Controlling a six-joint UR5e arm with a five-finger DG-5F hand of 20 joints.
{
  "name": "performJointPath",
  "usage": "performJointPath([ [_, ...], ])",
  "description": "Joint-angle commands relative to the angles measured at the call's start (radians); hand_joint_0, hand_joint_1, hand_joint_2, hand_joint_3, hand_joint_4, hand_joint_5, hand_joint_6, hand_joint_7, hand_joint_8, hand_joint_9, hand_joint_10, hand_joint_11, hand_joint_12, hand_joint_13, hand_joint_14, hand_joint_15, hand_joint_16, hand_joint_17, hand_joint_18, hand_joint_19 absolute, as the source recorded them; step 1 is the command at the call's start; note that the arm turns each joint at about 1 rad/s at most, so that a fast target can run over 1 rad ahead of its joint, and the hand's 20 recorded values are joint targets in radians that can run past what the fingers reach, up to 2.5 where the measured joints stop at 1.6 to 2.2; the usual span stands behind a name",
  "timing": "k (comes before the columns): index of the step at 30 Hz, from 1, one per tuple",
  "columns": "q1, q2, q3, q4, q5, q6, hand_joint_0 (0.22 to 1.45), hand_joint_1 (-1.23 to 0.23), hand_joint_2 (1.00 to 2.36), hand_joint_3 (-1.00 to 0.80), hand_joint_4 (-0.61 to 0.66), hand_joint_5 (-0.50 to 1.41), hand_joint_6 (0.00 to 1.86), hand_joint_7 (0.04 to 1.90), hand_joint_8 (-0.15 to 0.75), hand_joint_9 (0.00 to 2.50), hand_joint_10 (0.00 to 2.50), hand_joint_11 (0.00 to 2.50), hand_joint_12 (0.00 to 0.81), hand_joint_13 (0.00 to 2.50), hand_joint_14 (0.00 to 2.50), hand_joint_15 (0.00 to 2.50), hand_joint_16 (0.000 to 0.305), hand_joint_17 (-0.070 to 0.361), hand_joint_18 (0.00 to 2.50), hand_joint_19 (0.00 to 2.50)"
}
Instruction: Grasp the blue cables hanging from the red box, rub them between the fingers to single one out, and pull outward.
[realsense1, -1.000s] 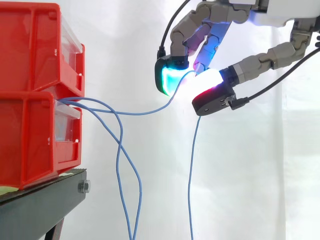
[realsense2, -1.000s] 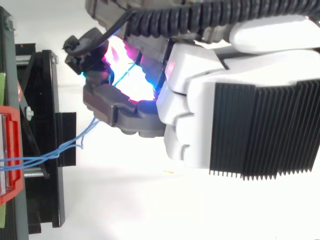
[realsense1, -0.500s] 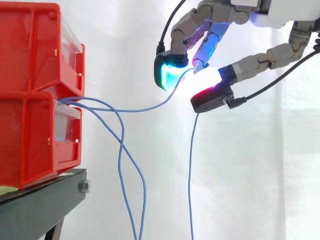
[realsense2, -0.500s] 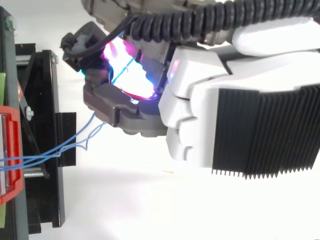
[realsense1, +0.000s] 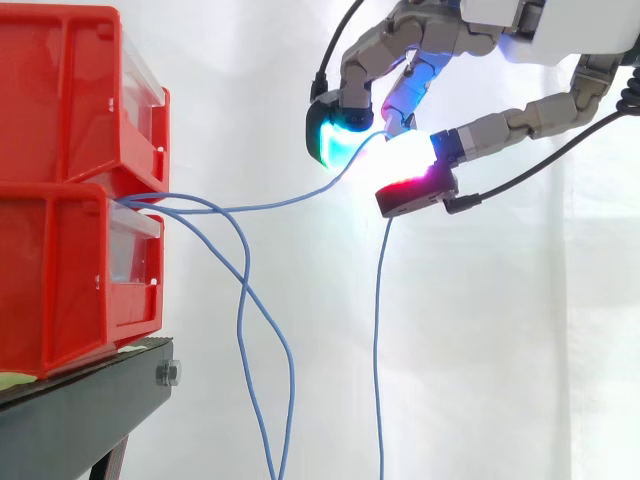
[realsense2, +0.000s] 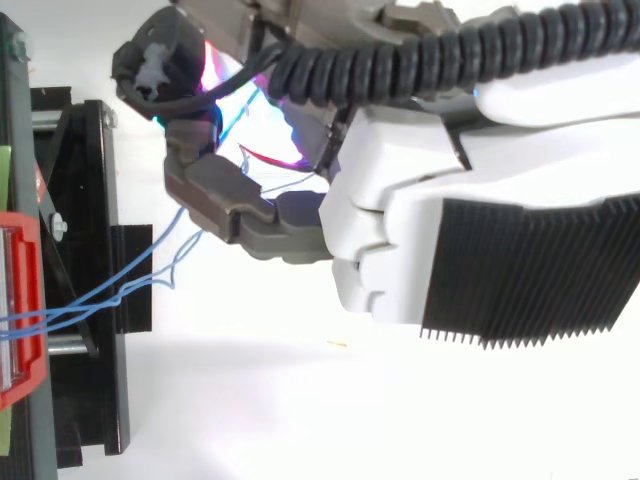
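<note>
Thin blue cables (realsense1: 240, 300) come out of the lower red box (realsense1: 70, 280) at the left and hang down past the stand. One blue cable (realsense1: 300, 202) runs from the box up and to the right into my hand (realsense1: 420, 60), then drops straight down (realsense1: 379, 340) below it. My hand is shut on this cable, pinching it between the cyan-glowing fingertip (realsense1: 335, 140) and the thumb pad (realsense1: 415, 190) that glows red. From above, the hand (realsense2: 400, 230) reaches toward the box (realsense2: 20, 300), with the cables (realsense2: 110, 295) spanning the gap.
Two red boxes are stacked on a black stand (realsense1: 90, 400) at the left, the upper one (realsense1: 70, 90) with a clear drawer front. A white curtain hangs behind. Open space lies right of the stand, under the hand.
The hand has turned a little, with the pinched cable looking much the same. The two other loose cables hang much as before.
</note>
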Motion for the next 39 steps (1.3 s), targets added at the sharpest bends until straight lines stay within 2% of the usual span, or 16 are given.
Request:
performJointPath([
  [1, -0.002, 0.000, 0.001, 0.001, -0.015, -0.024, 0.63, -0.78, 1.01, -0.04, 0.15, -0.13, 0.91, 0.85, 0.433, 1.13, 0.01, 0.76, 0.447, 0.77, 0.01, 0.35, 0.061, 0.138, 0.82, 0.33],
  [11, -0.008, 0.000, 0.000, 0.001, -0.053, -0.073, 0.63, -0.78, 1.01, -0.04, 0.15, -0.13, 0.91, 0.84, 0.433, 1.13, 0.01, 0.76, 0.448, 0.77, 0.01, 0.35, 0.061, 0.138, 0.82, 0.33],
  [13, -0.010, 0.000, 0.001, 0.005, -0.071, -0.096, 0.63, -0.78, 1.01, -0.04, 0.15, -0.13, 0.91, 0.85, 0.434, 1.13, 0.01, 0.76, 0.449, 0.77, 0.01, 0.35, 0.061, 0.138, 0.82, 0.33],
  [18, -0.013, 0.000, 0.000, 0.016, -0.087, -0.108, 0.63, -0.78, 1.01, -0.04, 0.15, -0.13, 0.90, 0.85, 0.435, 1.13, 0.01, 0.76, 0.447, 0.78, 0.01, 0.35, 0.061, 0.137, 0.82, 0.33],
  [23, -0.016, 0.000, 0.000, 0.033, -0.121, -0.139, 0.63, -0.78, 1.01, -0.04, 0.15, -0.13, 0.90, 0.85, 0.430, 1.13, 0.01, 0.75, 0.449, 0.77, 0.01, 0.35, 0.061, 0.138, 0.82, 0.33],
  [32, -0.023, 0.000, 0.001, 0.033, -0.145, -0.141, 0.63, -0.78, 1.01, -0.05, 0.15, -0.13, 0.90, 0.85, 0.429, 1.12, 0.01, 0.75, 0.446, 0.76, 0.01, 0.35, 0.061, 0.136, 0.81, 0.34],
  [39, -0.029, 0.000, 0.000, 0.022, -0.144, -0.118, 0.63, -0.78, 1.01, -0.05, 0.15, -0.13, 0.90, 0.86, 0.428, 1.12, 0.01, 0.75, 0.444, 0.76, 0.01, 0.35, 0.061, 0.137, 0.81, 0.34],
])
